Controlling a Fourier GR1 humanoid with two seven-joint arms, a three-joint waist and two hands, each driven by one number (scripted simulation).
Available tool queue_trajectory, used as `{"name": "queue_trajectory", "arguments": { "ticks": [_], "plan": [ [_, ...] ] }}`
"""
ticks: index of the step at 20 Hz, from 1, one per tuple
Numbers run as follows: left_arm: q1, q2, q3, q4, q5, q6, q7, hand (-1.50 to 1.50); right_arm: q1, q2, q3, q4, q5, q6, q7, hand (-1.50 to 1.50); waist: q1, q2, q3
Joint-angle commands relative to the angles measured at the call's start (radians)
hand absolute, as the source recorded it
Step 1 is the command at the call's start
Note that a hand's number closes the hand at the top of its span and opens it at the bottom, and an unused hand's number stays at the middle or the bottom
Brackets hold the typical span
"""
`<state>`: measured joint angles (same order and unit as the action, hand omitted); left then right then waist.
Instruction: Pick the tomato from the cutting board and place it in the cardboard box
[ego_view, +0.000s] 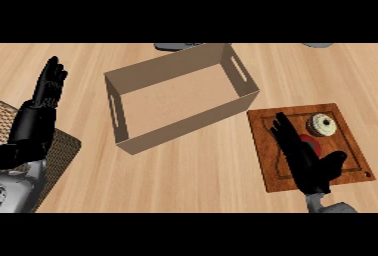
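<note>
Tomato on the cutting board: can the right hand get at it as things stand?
Probably yes. The right hand is open above the cutting board, its fingers over the tomato, which shows as a red patch beside them. Nothing lies between them; the round pastry-like item sits farther back, apart from the hand.

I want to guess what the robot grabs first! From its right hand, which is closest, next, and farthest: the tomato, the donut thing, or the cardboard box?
Seen from the head view, measured from the right hand:
1. Tomato: red, on the cutting board, right beside the hand and partly hidden by it.
2. Frosted round pastry: on the same board, up past the tomato.
3. Cardboard box: off the board, to the hand's left.
</note>
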<state>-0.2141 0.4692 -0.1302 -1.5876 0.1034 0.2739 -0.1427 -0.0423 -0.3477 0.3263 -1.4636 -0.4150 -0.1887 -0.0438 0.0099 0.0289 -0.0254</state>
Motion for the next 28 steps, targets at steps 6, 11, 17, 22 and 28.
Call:
{"name": "queue_trajectory", "arguments": {
  "ticks": [6, 11, 17, 22, 28],
  "plan": [
    [0.109, 0.111, 0.066, 0.193, -0.079, 0.045, 0.155, 0.0, -0.093, -0.242, -0.128, 0.021, -0.151, 0.474, -0.136, -1.5, 0.019, -0.014, 0.033],
    [0.128, 0.094, 0.043, 0.214, -0.065, 0.018, 0.185, 0.0, -0.062, -0.427, -0.051, 0.118, 0.25, 0.436, -0.434, -1.5, 0.028, -0.007, 0.034],
    [0.113, 0.084, 0.017, 0.179, -0.081, 0.015, 0.244, 0.0, -0.067, -0.425, -0.139, 0.311, 0.121, 0.677, -0.756, -1.5, 0.039, -0.008, 0.036],
    [0.073, 0.08, 0.012, 0.188, -0.102, 0.019, 0.275, 0.0, -0.138, -0.533, -0.143, 0.403, 0.334, 0.593, -0.914, -1.5, 0.037, -0.011, 0.033],
    [0.063, 0.059, -0.003, 0.172, -0.119, 0.026, 0.297, 0.0, -0.225, -0.651, -0.02, 0.442, 0.567, 0.54, -0.928, -1.5, 0.062, -0.012, 0.03]
  ]
}}
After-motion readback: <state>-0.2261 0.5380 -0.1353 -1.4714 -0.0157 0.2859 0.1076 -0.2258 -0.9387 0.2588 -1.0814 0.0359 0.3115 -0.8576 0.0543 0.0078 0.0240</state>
